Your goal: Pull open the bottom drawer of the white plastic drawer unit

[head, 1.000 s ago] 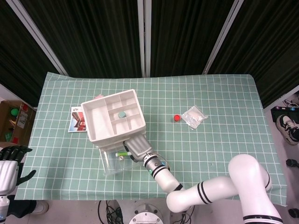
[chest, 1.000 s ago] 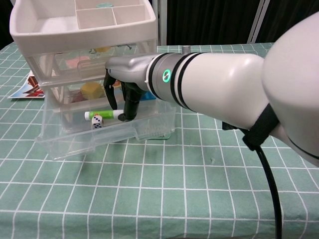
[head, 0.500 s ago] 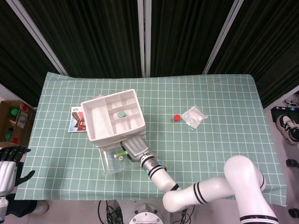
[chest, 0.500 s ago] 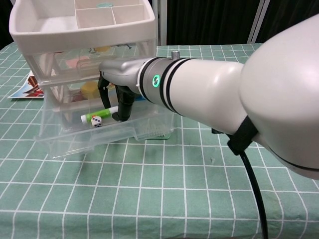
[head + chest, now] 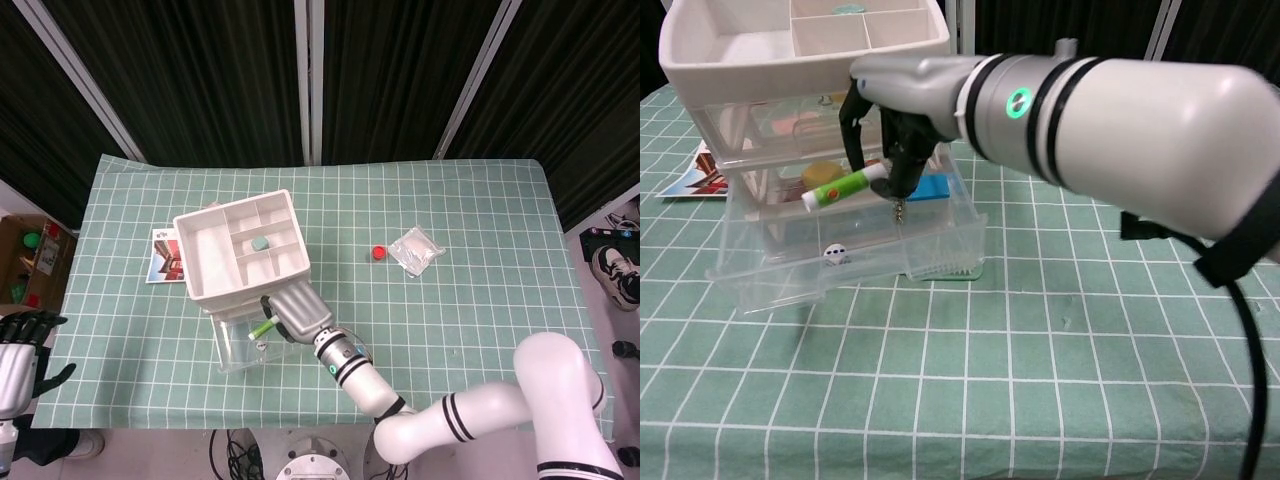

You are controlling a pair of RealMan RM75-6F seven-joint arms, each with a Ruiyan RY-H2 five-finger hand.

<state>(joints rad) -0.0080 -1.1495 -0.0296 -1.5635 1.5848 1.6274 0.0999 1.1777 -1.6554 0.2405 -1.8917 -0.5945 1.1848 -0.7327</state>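
The white plastic drawer unit stands at the table's left centre, with a divided tray on top. Its clear bottom drawer is pulled out toward me and holds a die and a blue item. My right hand hovers over the open drawer. It pinches a green and white tube, lifted clear of the drawer floor. My left hand hangs off the table's left edge, fingers apart and holding nothing.
A red cap and a small plastic packet lie to the right of the unit. A printed card lies at its left. The upper drawers hold yellow and pink items.
My right hand has risen out of the bottom drawer with the green and white tube, which lay on the drawer floor a second ago. The die stays inside.
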